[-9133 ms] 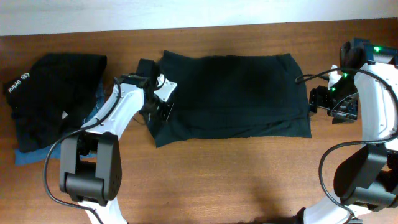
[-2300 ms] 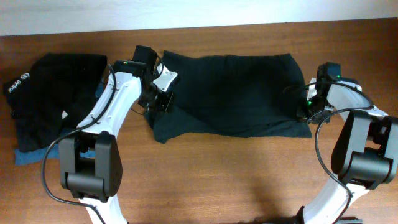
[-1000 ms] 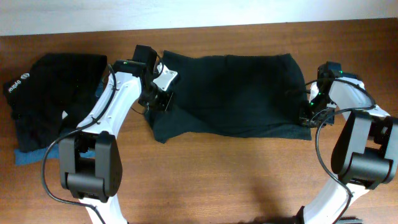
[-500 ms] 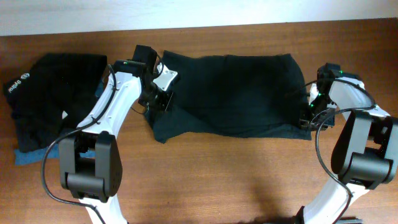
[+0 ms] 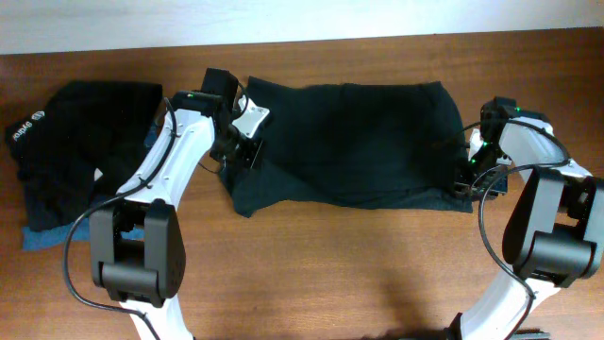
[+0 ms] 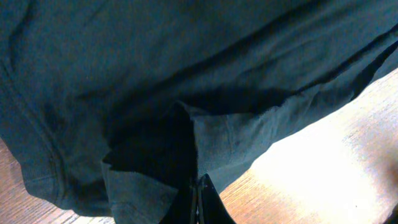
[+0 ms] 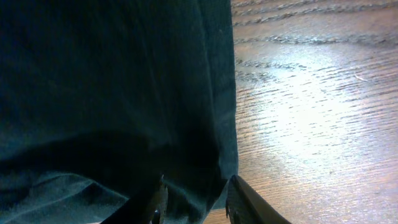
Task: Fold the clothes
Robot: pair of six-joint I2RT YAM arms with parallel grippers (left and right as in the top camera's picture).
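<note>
**Overhead:** black shirt [image 5: 349, 142] lies spread flat on the surface [image 5: 377, 274], spanning the gap between the two grippers. Left gripper [image 5: 243, 151] sits on the shirt's edge at its own end. Right gripper [image 5: 462, 184] is down at the corner on the opposite end. Pile of clothes [image 5: 85, 142], black with a strip of blue denim [image 5: 42, 241] underneath, is well off to the outer side of the left gripper, untouched.

**Left wrist:** left gripper [image 6: 200, 198] is clenched tight, with a pinch of shirt fabric tented up into the tips. Layers overlap right at the tips. The rest of the cloth runs away ahead of the gripper, with bare wood off to one side past the hem.

**Right wrist:** right gripper [image 7: 196, 202] has its jaws parted, straddling the shirt's hem. Cloth lies between the fingers [image 7: 244, 200] but they aren't clamped on it. Bare wood starts just beside the outer finger.

**Handling, my read:**
- Thin, limp, light knit with no stiffness, so anything not lifted drags, and a one-sided pull will skew it.
- Not fragile. Some friction on the wood.
- Best hold is the hem or a corner, where the seam gives bulk, with one gripper per end and an even lift.
- The right side needs to close on the hem first. The risk is catching only the top layer.
</note>
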